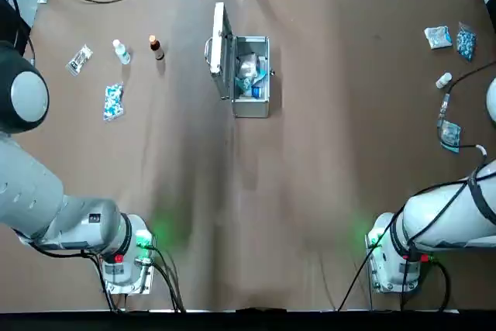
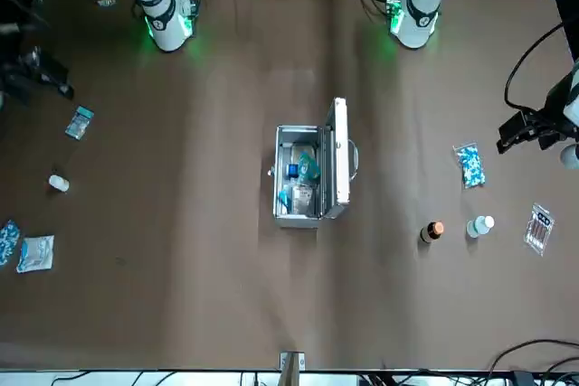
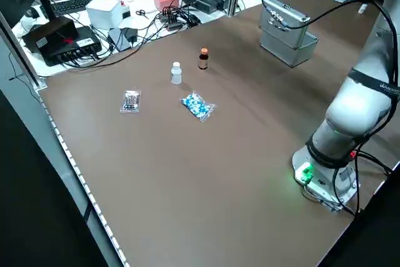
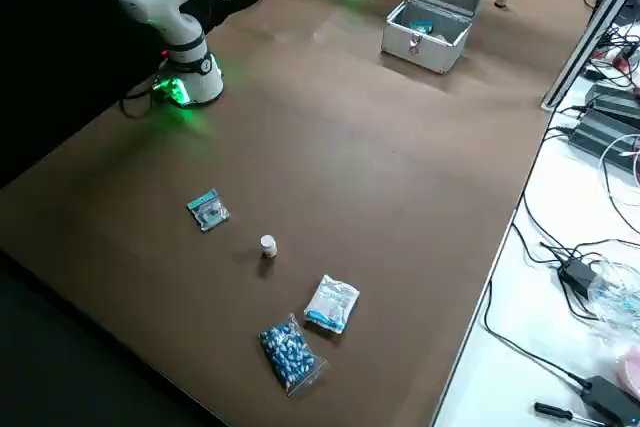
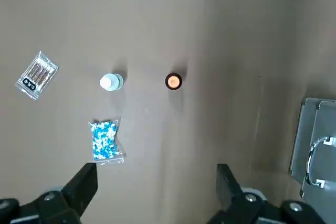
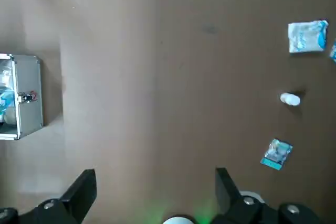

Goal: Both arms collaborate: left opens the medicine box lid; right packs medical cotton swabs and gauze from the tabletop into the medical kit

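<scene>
In the top view, the medicine box (image 1: 252, 77) is seen at the far middle of the table with the medicine box lid (image 1: 219, 50) stood upright on the robot's left side, and packets are already lying inside. In the left wrist view, the left gripper (image 5: 157, 182) is held high with its fingers spread and nothing between them. In the right wrist view, the right gripper (image 6: 155, 184) is likewise spread and empty, well apart from the box; the unsupported lid could be knocked shut by a careless reach.
</scene>
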Available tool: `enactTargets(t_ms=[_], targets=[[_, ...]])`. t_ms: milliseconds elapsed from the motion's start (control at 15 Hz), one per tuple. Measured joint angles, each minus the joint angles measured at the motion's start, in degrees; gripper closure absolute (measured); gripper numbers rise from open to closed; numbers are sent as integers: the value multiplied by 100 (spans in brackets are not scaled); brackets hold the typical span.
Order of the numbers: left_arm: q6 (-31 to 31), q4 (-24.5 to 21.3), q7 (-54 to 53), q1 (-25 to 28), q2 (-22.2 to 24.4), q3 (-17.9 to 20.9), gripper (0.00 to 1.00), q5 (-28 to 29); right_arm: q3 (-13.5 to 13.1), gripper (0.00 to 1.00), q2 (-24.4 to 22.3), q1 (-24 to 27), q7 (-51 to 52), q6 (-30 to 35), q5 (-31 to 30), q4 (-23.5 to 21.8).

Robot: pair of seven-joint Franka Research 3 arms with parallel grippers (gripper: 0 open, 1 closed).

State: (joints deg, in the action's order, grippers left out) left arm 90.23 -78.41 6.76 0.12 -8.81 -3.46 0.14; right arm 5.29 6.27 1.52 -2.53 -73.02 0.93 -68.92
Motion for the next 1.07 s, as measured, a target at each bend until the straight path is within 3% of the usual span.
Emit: enactTargets(t_ms=[400,1067], targets=[[-10,0,-20,1,11,6,0,0,-296,0,-203,-5,1,-940,5,-965],[-9,31,5,22,46,43,0,0,-439,0,-297,4,1,-1001,7,-1033]])
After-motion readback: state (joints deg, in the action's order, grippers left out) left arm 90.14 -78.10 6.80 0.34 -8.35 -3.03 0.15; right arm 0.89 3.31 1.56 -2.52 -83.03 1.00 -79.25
